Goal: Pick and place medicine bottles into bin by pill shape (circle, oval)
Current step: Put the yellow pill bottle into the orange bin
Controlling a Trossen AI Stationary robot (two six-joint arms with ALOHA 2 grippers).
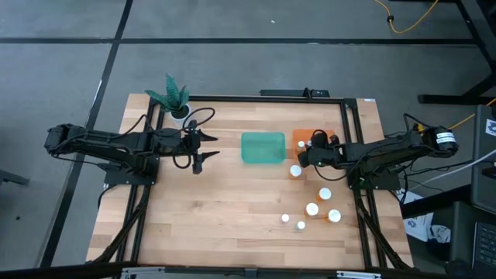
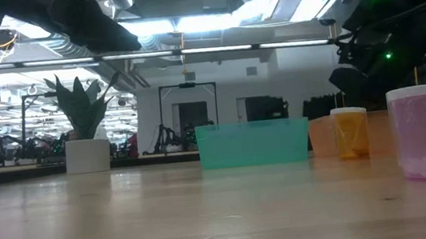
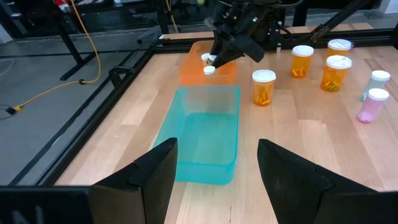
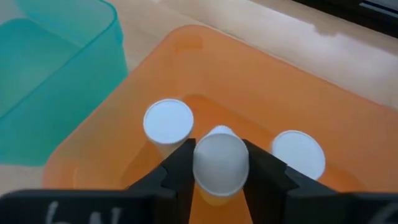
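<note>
Two bottles stand upright, caps up, in the orange bin (image 4: pixel 261 81); my right gripper (image 4: pixel 217 163) sits over that bin with a third bottle (image 4: pixel 217 163) between its fingers. From the right wrist view the jaws are clamped on its white cap, long axis roughly vertical, cap end toward the camera. The standing bottles flank it closely, one (image 4: pixel 168 121) on each side (image 4: pixel 298 154), so little room around the fingers.

Teal bin (image 1: pixel 263 147) sits just beside the orange one, mid-bench, nothing visible in it. More bottles stand upright on the bench (image 1: pixel 217 217) near the right arm: one (image 1: pixel 296 170) just beside the orange bin, the others (image 1: pixel 312 209) in a loose cluster toward the front edge. Low view shows an amber one (image 2: pixel 350 132) and a pinkish one (image 2: pixel 417 133), both vertical.

Left gripper (image 1: pixel 203 149) hangs well apart from the bins, near the potted plant (image 1: pixel 177 99); jaws read about half open, nothing in them.
</note>
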